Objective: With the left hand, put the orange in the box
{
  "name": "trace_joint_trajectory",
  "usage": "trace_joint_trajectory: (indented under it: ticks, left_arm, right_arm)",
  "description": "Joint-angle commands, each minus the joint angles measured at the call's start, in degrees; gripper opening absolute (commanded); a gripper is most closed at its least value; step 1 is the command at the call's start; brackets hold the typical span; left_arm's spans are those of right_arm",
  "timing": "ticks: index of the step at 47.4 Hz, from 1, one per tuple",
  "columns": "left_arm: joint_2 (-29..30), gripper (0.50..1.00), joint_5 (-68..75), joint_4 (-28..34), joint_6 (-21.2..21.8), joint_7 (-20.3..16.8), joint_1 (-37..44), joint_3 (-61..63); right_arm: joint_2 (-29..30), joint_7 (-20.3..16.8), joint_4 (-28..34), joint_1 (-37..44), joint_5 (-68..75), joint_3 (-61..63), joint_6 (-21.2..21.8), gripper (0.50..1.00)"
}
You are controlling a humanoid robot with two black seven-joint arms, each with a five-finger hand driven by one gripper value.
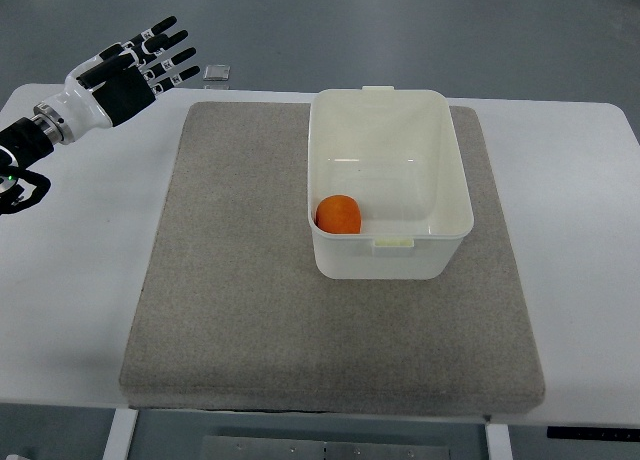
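Note:
An orange (pixel 338 215) lies inside the white plastic box (pixel 452 160), in its near left corner. The box stands on the grey mat (pixel 240 280), toward the far right part of it. My left hand (pixel 160 52) is at the far left, above the table's back edge and well away from the box. Its fingers are spread and hold nothing. The right arm does not show.
The mat covers most of the white table (pixel 70 280). A small clear square object (pixel 217 74) lies on the table just beyond the mat's far left corner, close to my left fingertips.

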Motion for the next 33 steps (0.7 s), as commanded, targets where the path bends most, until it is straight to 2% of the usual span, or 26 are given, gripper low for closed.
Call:
trace_joint_trajectory:
  ticks: [1,33]
  left_arm:
    - [-0.3,0.994,0.0,0.9,-0.3,-0.6,0.0,-0.1]
    - [-1.1,0.994,0.0,1.0,-1.5,-0.8,-0.2,-0.2]
  right_arm:
    - [0.0,0.0,0.0,0.0,0.0,-0.1,0.0,0.926]
    - [0.0,0.0,0.0,0.0,0.2,0.1,0.0,0.926]
